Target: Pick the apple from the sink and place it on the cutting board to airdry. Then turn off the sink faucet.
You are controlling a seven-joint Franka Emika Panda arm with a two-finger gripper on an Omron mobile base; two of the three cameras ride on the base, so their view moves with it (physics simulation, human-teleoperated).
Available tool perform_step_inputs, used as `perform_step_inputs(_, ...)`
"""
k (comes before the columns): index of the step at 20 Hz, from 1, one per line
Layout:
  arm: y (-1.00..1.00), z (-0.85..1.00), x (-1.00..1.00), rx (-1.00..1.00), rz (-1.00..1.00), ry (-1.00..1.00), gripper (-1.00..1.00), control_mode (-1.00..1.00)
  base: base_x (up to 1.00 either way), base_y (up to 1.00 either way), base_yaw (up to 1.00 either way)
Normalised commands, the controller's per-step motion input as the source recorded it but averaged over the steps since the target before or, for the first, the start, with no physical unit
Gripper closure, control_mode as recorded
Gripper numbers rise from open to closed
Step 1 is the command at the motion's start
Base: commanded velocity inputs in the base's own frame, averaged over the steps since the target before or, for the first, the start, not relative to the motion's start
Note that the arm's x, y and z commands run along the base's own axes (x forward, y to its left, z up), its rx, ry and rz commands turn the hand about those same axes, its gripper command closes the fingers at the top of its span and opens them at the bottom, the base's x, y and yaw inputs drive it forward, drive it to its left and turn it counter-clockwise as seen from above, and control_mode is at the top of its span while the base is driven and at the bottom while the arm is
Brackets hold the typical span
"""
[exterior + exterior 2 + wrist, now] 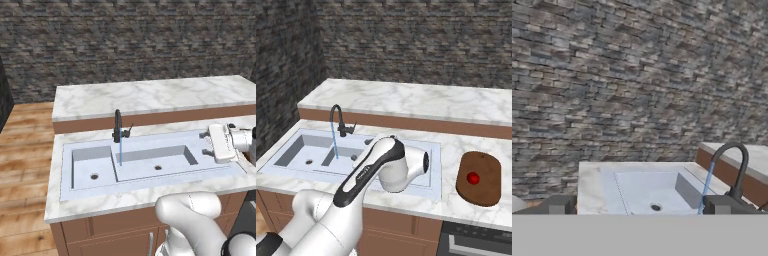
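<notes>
Glossy red apple (473,178) on rounded wooden cutting board (482,192); jaws wide.

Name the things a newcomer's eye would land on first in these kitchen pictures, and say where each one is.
The apple sits bright red on the cutting board, on the marble counter right of the sink. A thin blue stream of water runs from the black sink faucet into the basin. The white arm's gripper hangs open over the sink's right end.
</notes>
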Motion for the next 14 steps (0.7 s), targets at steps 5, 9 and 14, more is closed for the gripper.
perform_step_inputs(5,0.06,-0.18,0.20,0.02,0.02,0.02,-1.00,-1.00,0.00,0.00,0.00)
perform_step_inputs(9,0.15,-0.21,0.25,0.04,0.00,0.00,-1.00,-1.00,0.00,0.00,0.00)
perform_step_inputs(14,0.19,-0.08,0.30,0.01,0.00,0.00,-1.00,-1.00,0.00,0.00,0.00)
